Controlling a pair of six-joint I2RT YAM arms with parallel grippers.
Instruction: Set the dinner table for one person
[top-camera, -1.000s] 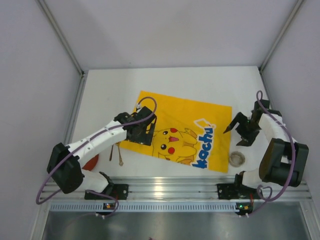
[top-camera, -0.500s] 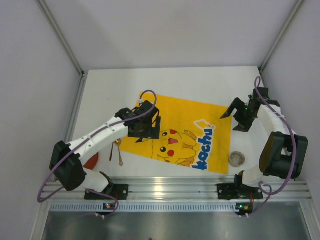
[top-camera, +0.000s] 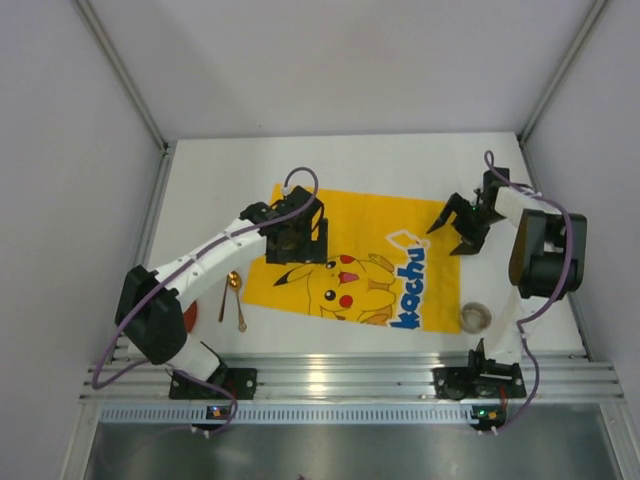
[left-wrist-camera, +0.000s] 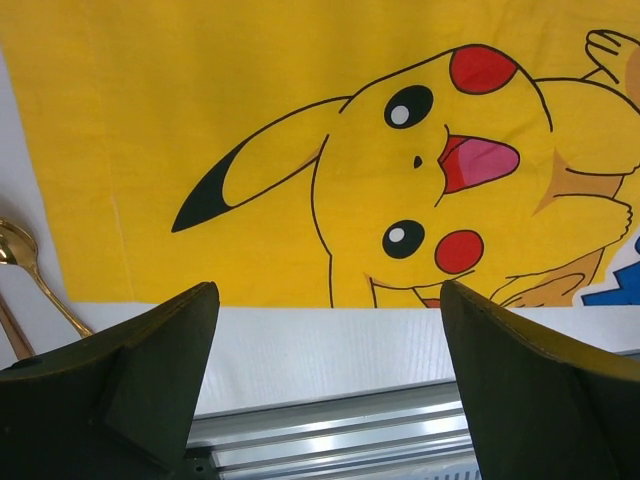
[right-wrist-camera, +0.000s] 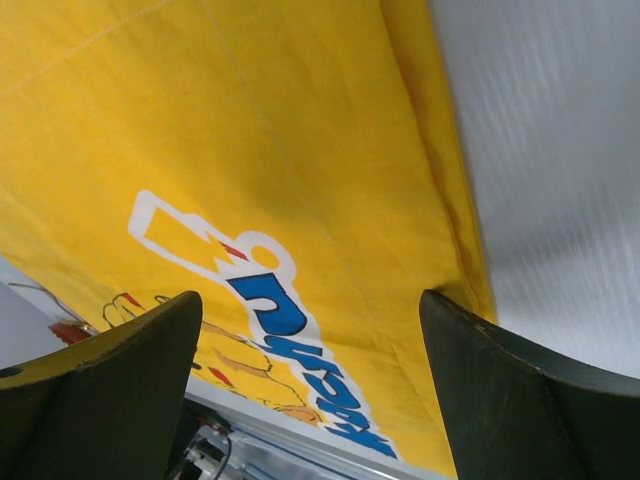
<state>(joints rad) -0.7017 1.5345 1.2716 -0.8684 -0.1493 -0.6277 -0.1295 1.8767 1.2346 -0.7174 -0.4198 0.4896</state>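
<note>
The white dinner table (top-camera: 215, 185) carries a yellow cartoon-print cloth (top-camera: 375, 240) spread flat in its middle. My left gripper (top-camera: 298, 247) hovers over the cloth's left part, open and empty; in the left wrist view (left-wrist-camera: 325, 335) the cloth (left-wrist-camera: 280, 150) and bare table (left-wrist-camera: 320, 345) show between its fingers. My right gripper (top-camera: 450, 231) hovers open and empty over the cloth's far right edge; in the right wrist view (right-wrist-camera: 315, 375) the cloth (right-wrist-camera: 300, 140) fills the gap and bare table (right-wrist-camera: 560, 130) lies to the right.
Two gold utensils (top-camera: 236, 300) lie left of the cloth; a gold spoon bowl (left-wrist-camera: 18, 248) shows in the left wrist view. An orange plate (top-camera: 186, 320) is half hidden under the left arm. A small glass cup (top-camera: 474, 317) stands near the cloth's near right corner. A metal rail (top-camera: 330, 375) runs along the near edge.
Left gripper moved right and farther away over the cloth. Right gripper moved away and left, from beside the cup to over the cloth's far right edge. Both stayed open.
</note>
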